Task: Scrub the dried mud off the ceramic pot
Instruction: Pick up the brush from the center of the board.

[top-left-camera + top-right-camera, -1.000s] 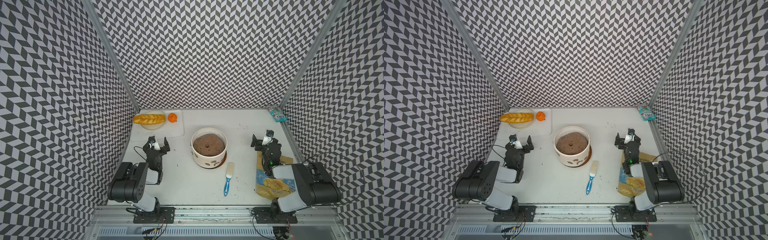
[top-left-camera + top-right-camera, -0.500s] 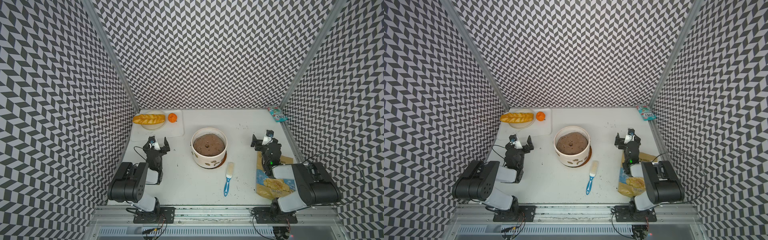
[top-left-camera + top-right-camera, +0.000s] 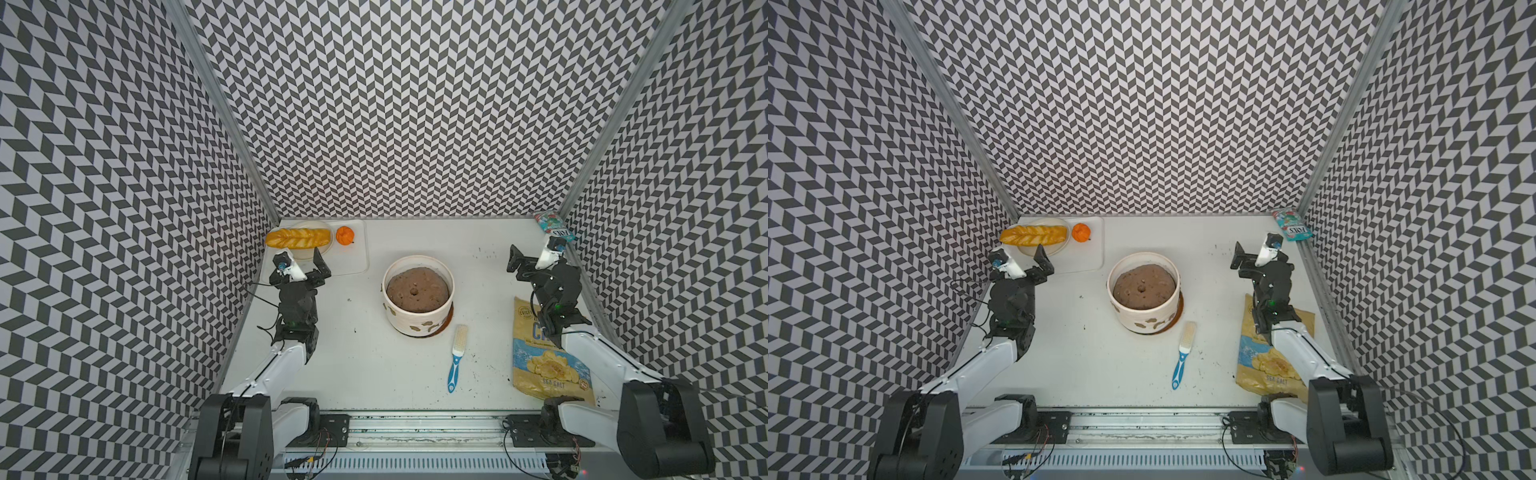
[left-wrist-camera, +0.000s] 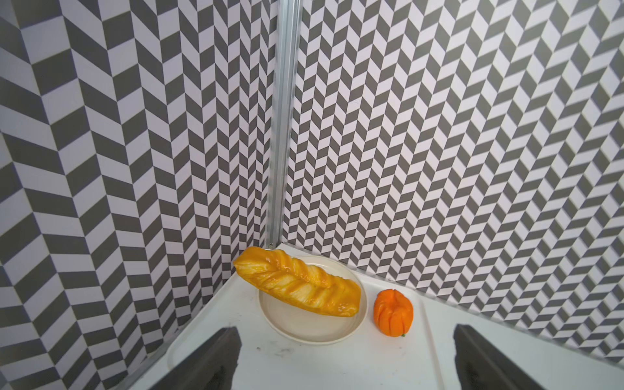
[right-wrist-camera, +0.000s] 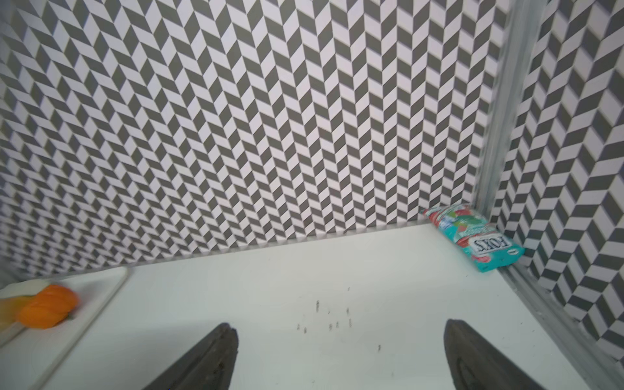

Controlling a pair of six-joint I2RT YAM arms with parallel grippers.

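The cream ceramic pot stands mid-table on a brown saucer and is filled with brown soil. Dried mud shows as brown blotches on its front wall. A blue-handled brush lies on the table just in front of the pot, to its right. My left gripper is open and empty, left of the pot. My right gripper is open and empty, to the right. Neither wrist view shows the pot.
A white board at the back left carries a plate with a bread loaf and an orange fruit. A chips bag lies under my right arm. A candy packet sits in the back right corner. Dark specks dot the table.
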